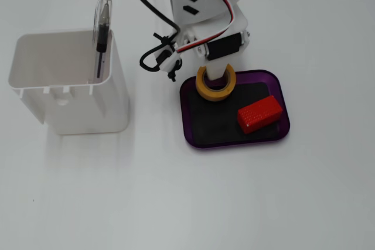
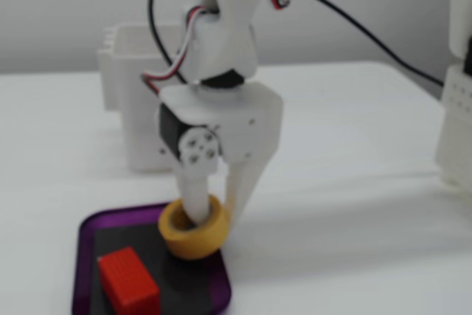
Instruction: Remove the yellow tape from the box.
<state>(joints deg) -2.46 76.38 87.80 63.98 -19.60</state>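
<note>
Yellow tape: roll point(image 1: 216, 88) point(image 2: 195, 237) at the upper left corner of the box in the top-down fixed view; in the low fixed view it sits at the far right part of the tray, tilted, whether lifted off the floor cannot be told.
Gripper: white two-finger unit point(image 1: 215, 73) point(image 2: 214, 212); one finger passes down through the roll's hole, the other runs down outside the ring wall, so the jaws are clamped on the tape's wall.
Box: purple translucent tray point(image 1: 280, 89) point(image 2: 85, 235) with black floor, centre right of the top-down frame, lower left of the low frame.
Red block: point(image 1: 260, 113) point(image 2: 128, 280) lies on the tray floor, apart from the roll, toward the right edge in the top-down view.
White container: point(image 1: 70, 95) point(image 2: 133, 94) left of the tray, well apart.
Pen: point(image 1: 102, 33) stands tilted in the container's upper right corner.
</note>
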